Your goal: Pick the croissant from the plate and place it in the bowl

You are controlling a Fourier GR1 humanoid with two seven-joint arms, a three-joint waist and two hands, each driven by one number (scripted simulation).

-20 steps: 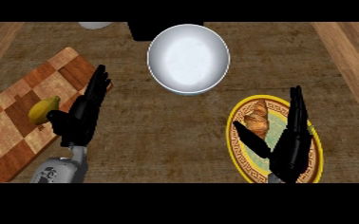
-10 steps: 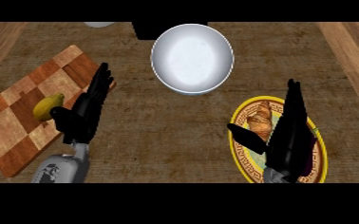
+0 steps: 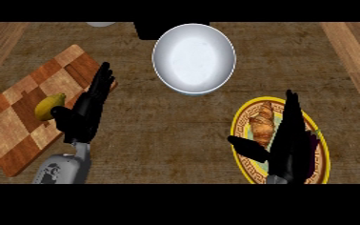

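Croissant (image 3: 263,123): lying on the plate (image 3: 237,121), not yet lifted.
Right hand (image 3: 287,145): held open, shifted closer beside the croissant; a grasp is judged next.
Bowl (image 3: 194,59): set well apart, up the tabletop (image 3: 162,124).
Left hand (image 3: 88,109): open, at rest.

Kitchen: counter (image 3: 162,128), bowl (image 3: 193,59), chopping board (image 3: 60,76) (chequered).

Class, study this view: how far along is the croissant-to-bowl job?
Nothing is finished yet: the croissant lies on the plate, and the bowl holds nothing. In hand: the right hand, open, is over the plate beside the croissant, not gripping it. Left to do: grasp, lift, carry to the bowl, release.
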